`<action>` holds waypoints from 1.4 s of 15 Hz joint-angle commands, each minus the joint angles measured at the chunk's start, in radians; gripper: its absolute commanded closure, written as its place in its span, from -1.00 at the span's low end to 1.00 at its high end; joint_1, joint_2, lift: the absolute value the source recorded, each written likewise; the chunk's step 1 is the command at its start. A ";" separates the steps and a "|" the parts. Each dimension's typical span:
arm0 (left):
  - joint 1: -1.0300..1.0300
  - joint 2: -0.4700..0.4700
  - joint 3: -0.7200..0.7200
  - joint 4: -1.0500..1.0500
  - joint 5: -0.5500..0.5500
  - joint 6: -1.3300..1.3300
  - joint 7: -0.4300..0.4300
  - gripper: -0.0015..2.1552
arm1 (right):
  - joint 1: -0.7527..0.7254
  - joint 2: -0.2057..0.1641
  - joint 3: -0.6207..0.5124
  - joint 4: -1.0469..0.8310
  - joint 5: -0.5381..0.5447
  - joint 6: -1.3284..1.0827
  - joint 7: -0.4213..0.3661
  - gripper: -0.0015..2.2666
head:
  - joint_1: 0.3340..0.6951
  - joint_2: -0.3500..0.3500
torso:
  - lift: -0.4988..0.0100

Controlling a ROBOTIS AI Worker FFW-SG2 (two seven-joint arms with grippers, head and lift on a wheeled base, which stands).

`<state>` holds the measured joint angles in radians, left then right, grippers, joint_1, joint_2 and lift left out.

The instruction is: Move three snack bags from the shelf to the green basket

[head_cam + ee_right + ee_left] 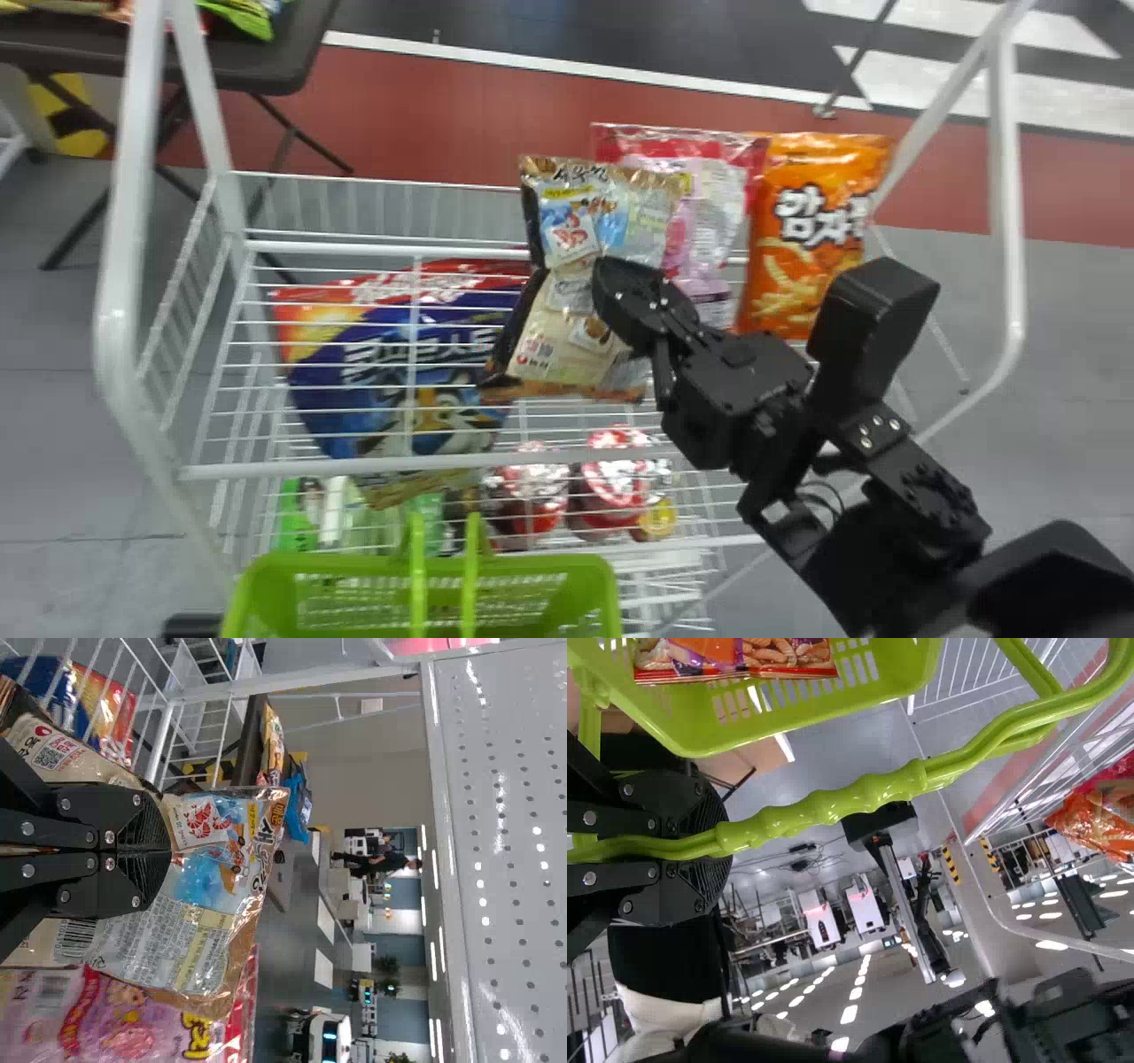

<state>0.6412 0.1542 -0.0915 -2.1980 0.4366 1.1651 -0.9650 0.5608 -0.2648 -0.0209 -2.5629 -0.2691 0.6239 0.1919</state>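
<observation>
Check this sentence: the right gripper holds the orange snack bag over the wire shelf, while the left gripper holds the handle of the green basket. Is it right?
The colour is wrong: the head view shows the right gripper holding the beige snack bag over the wire shelf, with the orange snack bag to the right. The left gripper holds the green basket's handle.

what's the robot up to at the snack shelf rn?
Right gripper has its fingers closed on a tan snack bag, over the wire shelf. Left gripper holds the green basket by its handle. At least one bag is in the basket; the tan one isn't yet. A pink bag and an orange bag stand at the shelf.
</observation>
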 commanded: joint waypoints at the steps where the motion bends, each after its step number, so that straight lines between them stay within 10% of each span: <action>1: 0.001 -0.007 -0.008 0.000 -0.004 -0.003 0.000 0.44 | 0.080 -0.014 -0.083 -0.106 -0.058 0.155 0.006 0.98 | 1.00 -0.95 | 0.77; 11: -0.005 -0.015 -0.011 0.004 -0.004 -0.003 0.000 0.44 | 0.228 0.096 -0.263 -0.263 -0.022 0.793 0.322 0.98 | 1.00 -1.00 | 0.77; 21: 0.014 -0.015 -0.022 0.001 -0.010 -0.018 -0.001 0.44 | 0.106 0.093 0.021 0.043 0.080 0.676 0.399 0.98 | 1.00 -1.00 | 0.77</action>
<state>0.6474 0.1396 -0.1147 -2.1927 0.4288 1.1494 -0.9664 0.7035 -0.1686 -0.0567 -2.5768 -0.2090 1.3038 0.5838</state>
